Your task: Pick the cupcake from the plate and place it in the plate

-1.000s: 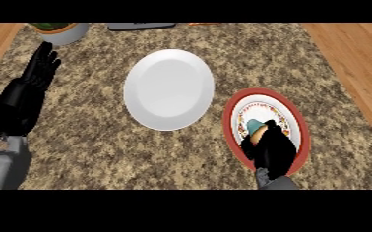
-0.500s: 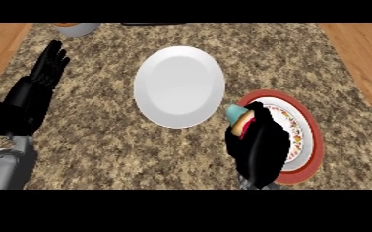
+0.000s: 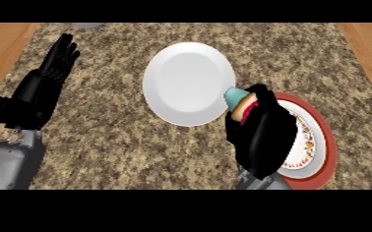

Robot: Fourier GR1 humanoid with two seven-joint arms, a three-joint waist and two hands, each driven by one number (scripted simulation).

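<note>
My right hand (image 3: 262, 130) is curled round the cupcake (image 3: 237, 101), whose teal top and tan body show past the fingers. It holds the cupcake lifted over the right edge of the plain white plate (image 3: 185, 81), to the left of the red-rimmed patterned plate (image 3: 314, 145). The hand hides the left part of that patterned plate. At the left edge my left hand (image 3: 47, 86) rests open, fingers straight and pointing up.
The granite counter (image 3: 109, 142) spreads under both plates. Wooden strips (image 3: 15, 42) border it at left and right. A small grey object (image 3: 88, 25) peeks in at the top edge, left of centre.
My right hand closed on the cupcake on the red-rimmed plate, lifted it and carried it left to the white plate's edge. The view shifted. The left hand stayed open.
</note>
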